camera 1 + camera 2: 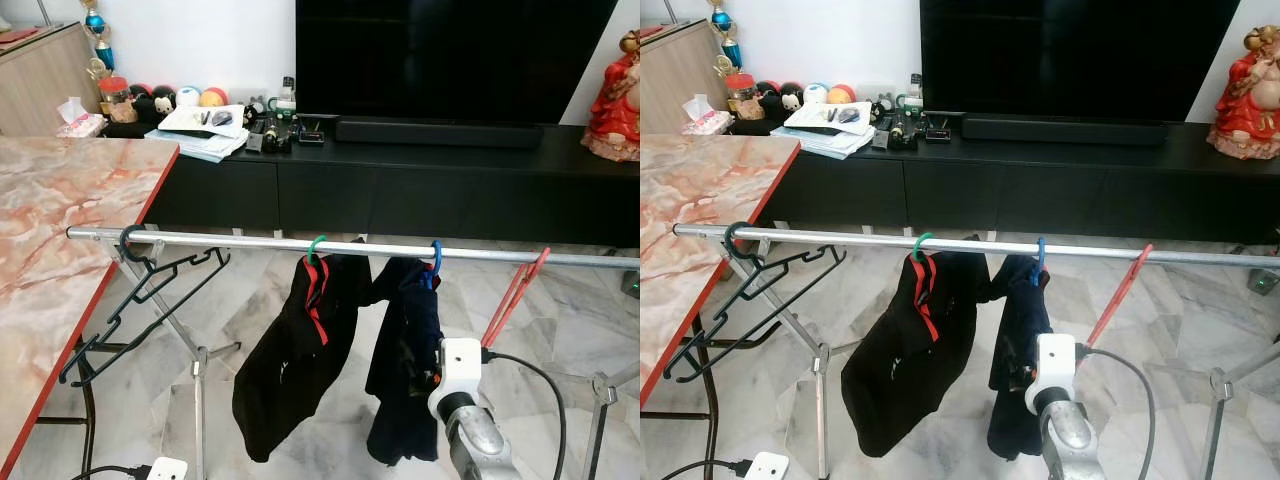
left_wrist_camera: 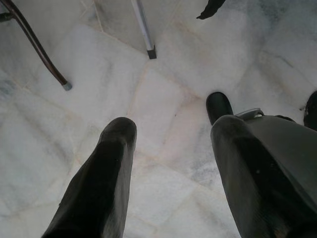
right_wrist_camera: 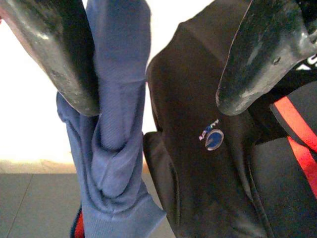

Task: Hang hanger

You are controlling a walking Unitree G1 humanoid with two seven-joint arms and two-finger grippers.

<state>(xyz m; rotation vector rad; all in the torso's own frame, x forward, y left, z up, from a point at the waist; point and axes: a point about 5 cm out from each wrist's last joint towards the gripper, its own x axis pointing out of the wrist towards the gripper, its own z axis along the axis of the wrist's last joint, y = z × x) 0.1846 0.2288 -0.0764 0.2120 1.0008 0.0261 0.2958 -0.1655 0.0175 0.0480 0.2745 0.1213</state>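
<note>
A metal rail [image 1: 260,240] runs across the room in front of me. An empty black hanger dangles at its left end. A green hanger [image 1: 316,247] carries a black and red garment [image 1: 295,360]. Beside it, a blue hanger [image 1: 436,260] holds a dark blue garment [image 1: 405,370], and a red hanger [image 1: 515,295] leans at the right. My right arm [image 1: 462,400] reaches up to the blue garment. In the right wrist view my right gripper [image 3: 158,59] is open, with the blue cloth [image 3: 116,124] between its fingers. My left gripper [image 2: 168,163] hangs open over the marble floor.
A pink marble table [image 1: 60,220] with a red edge stands at the left. A black TV console [image 1: 420,185] runs behind the rail, with a red statue [image 1: 615,95] on its right end. The rack's legs [image 1: 197,380] stand on the marble floor, and part of my left arm shows near them.
</note>
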